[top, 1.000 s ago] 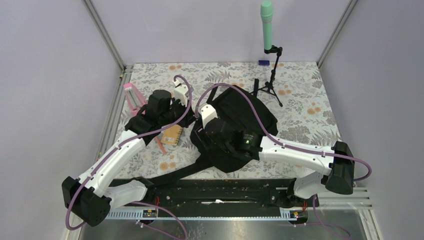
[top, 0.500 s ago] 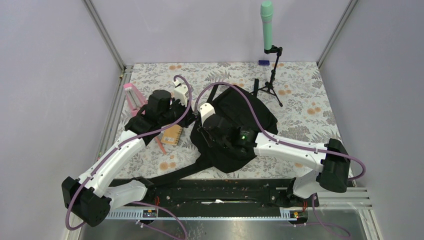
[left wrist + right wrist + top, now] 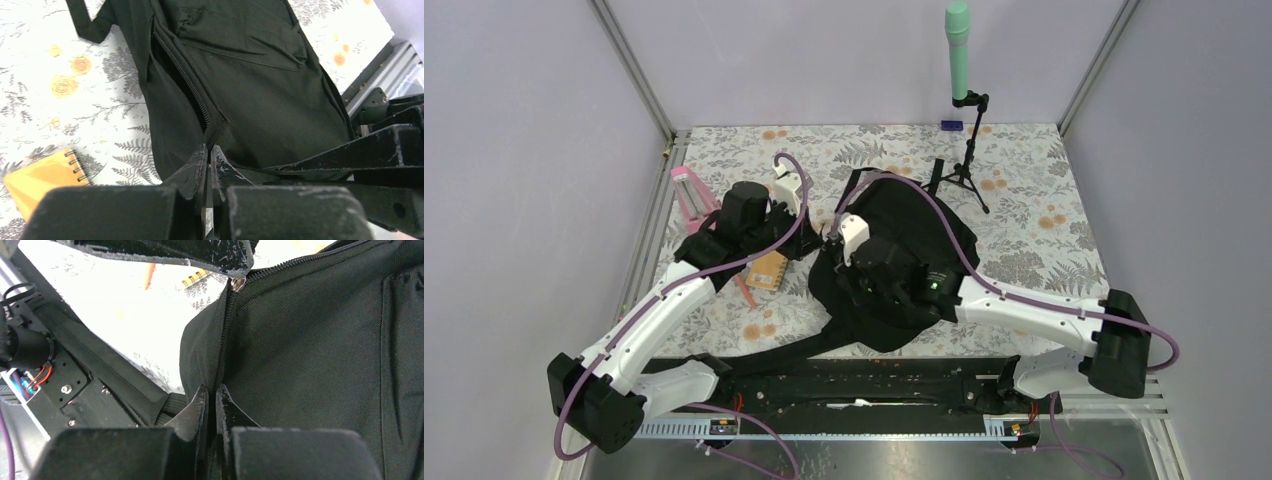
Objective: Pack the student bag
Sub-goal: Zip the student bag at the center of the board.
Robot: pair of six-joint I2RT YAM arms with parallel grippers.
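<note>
Two arms worked over one student bag [image 3: 904,215], a large soft black fabric backpack lying mid-table on the floral cloth [image 3: 1044,200]. Also present were one orange spiral notebook [image 3: 767,268], one red pencil [image 3: 744,288], one pink frame [image 3: 686,195] and one mint-green microphone [image 3: 958,50] on a black tripod [image 3: 964,170]. The left gripper [image 3: 209,149] had its fingers pressed together on the bag's fabric at the zip seam. The right gripper [image 3: 212,390], spread a second earlier, had closed on a fold beside the zip, and its elbow had swung outward to the right. The left arm was unchanged. The tripod stood just behind the bag's far edge; bare cloth lay open to the right.
</note>
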